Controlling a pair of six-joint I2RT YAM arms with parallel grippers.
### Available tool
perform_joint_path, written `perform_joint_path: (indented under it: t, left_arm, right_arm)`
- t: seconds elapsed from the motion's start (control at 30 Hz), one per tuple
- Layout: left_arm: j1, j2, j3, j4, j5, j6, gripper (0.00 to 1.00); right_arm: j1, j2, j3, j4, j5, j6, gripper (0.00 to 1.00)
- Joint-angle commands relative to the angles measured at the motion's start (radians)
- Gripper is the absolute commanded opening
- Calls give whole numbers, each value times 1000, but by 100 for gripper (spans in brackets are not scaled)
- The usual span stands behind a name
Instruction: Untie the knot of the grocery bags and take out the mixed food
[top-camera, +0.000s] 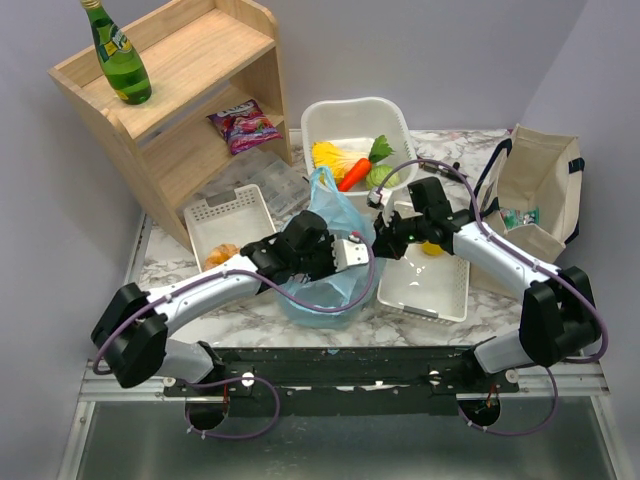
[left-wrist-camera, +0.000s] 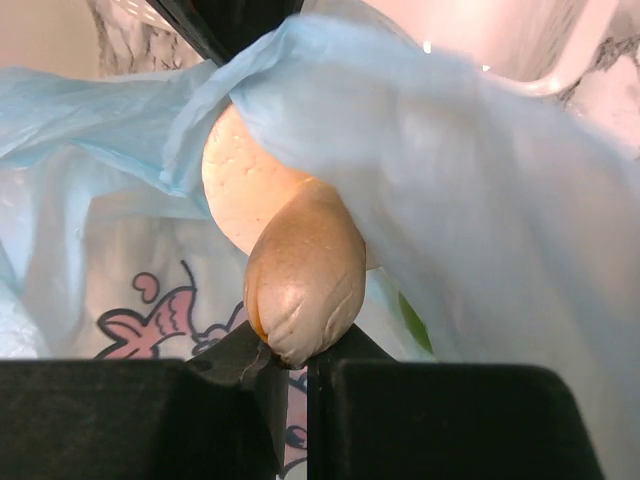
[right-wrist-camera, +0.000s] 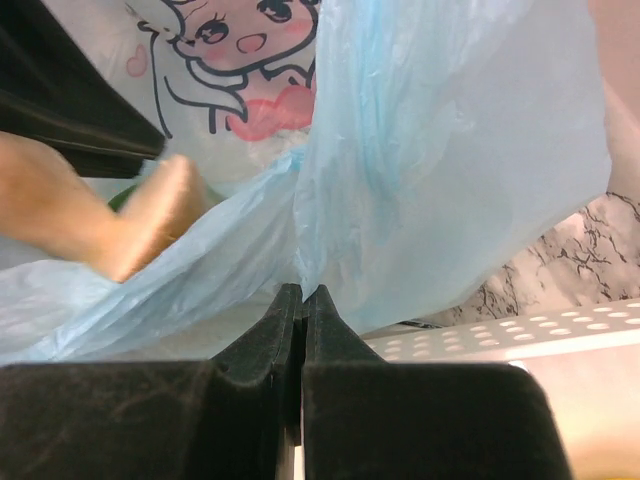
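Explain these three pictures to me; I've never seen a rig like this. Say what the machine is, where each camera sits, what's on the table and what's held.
Two robot arms are bolted at the table's near edge. The wide picture looks down from above and behind them. The two close-ups come from a camera on each wrist.

On the marble table sit a light-blue plastic bag, a white basket of toy vegetables, two flat white trays, a canvas tote and a wooden shelf holding a green bottle.

The left fingers pinch a brown toy mushroom among the bag's folds. The right fingers are shut on the bag's thin plastic.
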Motion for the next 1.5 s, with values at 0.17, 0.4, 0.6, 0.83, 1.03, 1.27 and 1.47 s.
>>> perform_joint_path:
  t: [0.17, 0.4, 0.6, 0.83, 1.03, 1.27, 1.47]
  left_arm:
    - [31, -159, -68, -328, -55, 181, 0]
    - [130, -197, -26, -463, -175, 149, 0]
    - [206, -220, 66, -466, -100, 54, 0]
    - [225, -292, 253, -463, 340, -19, 0]
    - [231, -135, 444, -315, 300, -205, 0]
    - [257, 258, 843, -233, 62, -299, 0]
    - [313, 664, 1314, -356, -40, -295, 0]
  right_arm:
    - [-3, 7, 46, 23, -9, 12, 0]
    - [-2, 2, 45, 38, -24, 11, 1]
    - [-2, 2, 40, 44, -39, 4, 1]
    - [-2, 5, 35, 66, -48, 19, 1]
    - [-2, -1, 17, 91, -57, 35, 1]
    - [-3, -3, 2, 108, -54, 33, 1]
    - [-3, -15, -17, 120, -50, 28, 1]
